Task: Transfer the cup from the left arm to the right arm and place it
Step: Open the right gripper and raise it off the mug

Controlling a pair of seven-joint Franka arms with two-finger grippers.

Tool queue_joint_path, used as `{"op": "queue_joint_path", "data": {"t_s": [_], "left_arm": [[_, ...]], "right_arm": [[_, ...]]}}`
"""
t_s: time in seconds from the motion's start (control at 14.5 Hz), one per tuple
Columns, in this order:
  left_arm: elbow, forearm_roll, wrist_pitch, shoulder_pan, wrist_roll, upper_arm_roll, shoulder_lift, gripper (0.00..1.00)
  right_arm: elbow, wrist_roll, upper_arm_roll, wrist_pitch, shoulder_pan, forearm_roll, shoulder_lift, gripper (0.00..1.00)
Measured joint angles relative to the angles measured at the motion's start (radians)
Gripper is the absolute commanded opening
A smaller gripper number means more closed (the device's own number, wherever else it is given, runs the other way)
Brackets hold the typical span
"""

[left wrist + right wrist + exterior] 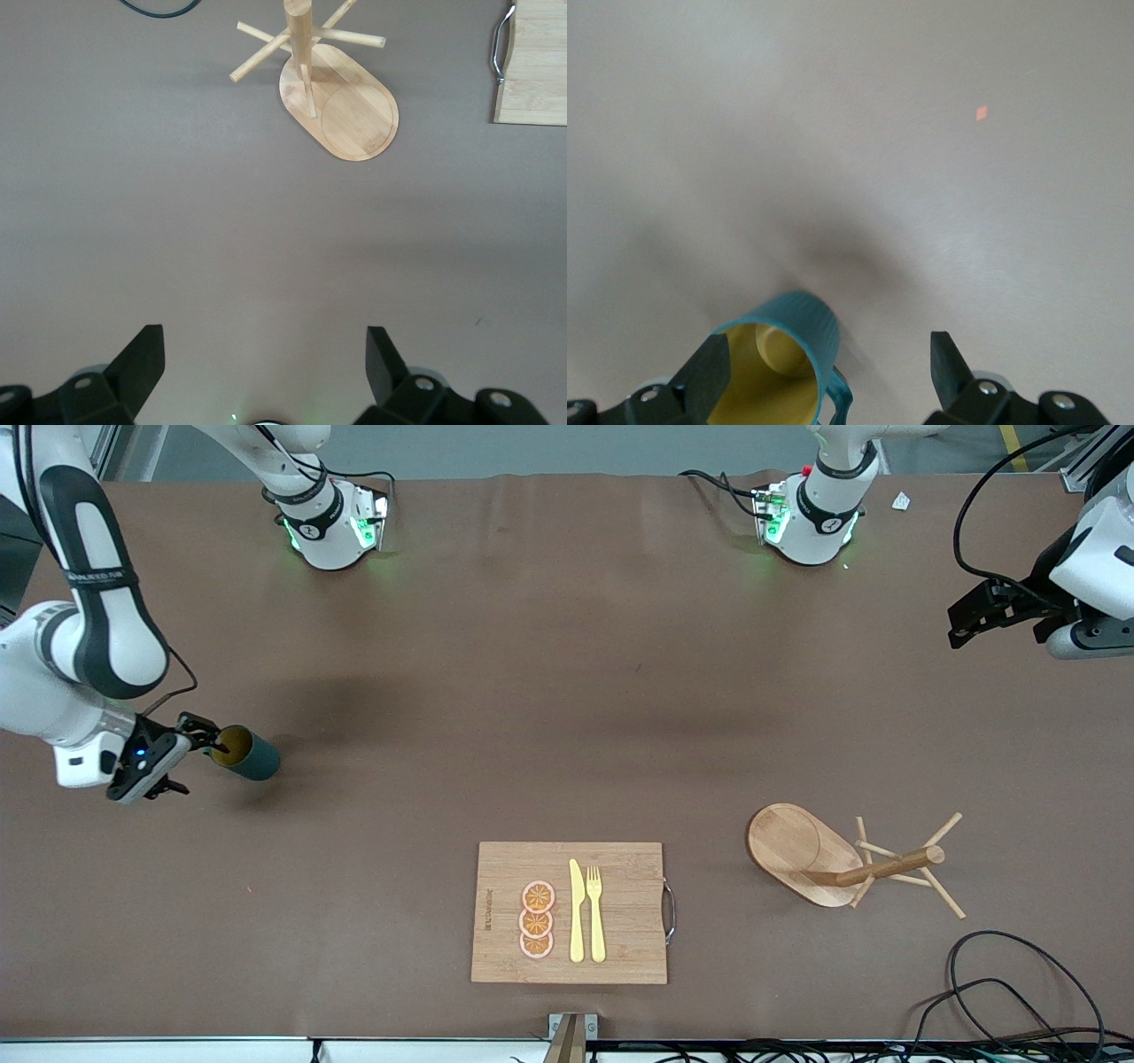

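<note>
The cup point(245, 753) sits on the tabletop point(567, 691) at the right arm's end, upright so its yellow mouth faces up toward the right pincer point(197, 737), whose fingers stand apart; one finger point(709, 372) overlaps the rim, though contact cannot be told. The handover looks done and the placing all but finished. The left pincer point(961, 624) waits spread wide and empty above the other end, over bare tabletop near the wooden peg rack point(850, 859).
</note>
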Motion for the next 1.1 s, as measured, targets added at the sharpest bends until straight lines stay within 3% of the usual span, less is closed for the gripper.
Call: {"op": "queue_joint_path", "data": {"t_s": [0.21,0.62,0.9,1.1], "left_arm": [[0.000,0.000,0.000,0.000,0.000,0.000,0.000,1.00],[0.014,0.000,0.004,-0.005,0.000,-0.001,0.006,1.00],[0.018,0.000,0.004,-0.008,0.000,-0.002,0.022,1.00],[0.022,0.000,0.004,-0.007,0.000,-0.002,0.031,1.00]], "right_arm": [[0.091,0.241,0.003,-0.083,0.002,-0.011,-0.002,1.00],[0.289,0.870,0.015,-0.376,0.071,-0.159,-0.027,1.00],[0.310,0.986,0.012,-0.398,0.082,-0.172,-0.083,1.00],[0.389,1.042,0.004,-0.494,0.079,-0.183,-0.090,1.00]]}}
